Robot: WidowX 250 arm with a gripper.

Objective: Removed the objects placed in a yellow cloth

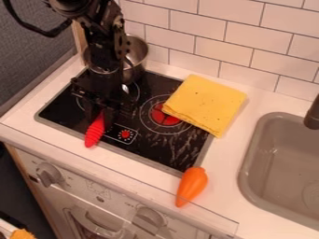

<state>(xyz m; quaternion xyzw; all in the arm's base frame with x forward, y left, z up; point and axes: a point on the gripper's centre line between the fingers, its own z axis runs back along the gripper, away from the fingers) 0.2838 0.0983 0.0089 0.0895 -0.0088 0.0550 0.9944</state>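
Silver knobs (149, 218) jut from the front of the stove (98, 199), nearest the camera. Behind them, on the white surface (233, 225), an orange toy carrot (192, 184) lies with its broad end by the black hob's (65, 108) front right corner. My gripper (103, 111) is low over the hob's left part, right at the upper end of a ribbed red thing (94, 132); whether it is spread or clamped I cannot tell. Right of me, the folded yellow cloth (207, 102) lies flat across the hob's back right corner, partly on the surface. A metal pot (138, 52) stands behind my arm; the grey sink (254, 154) is at the right.
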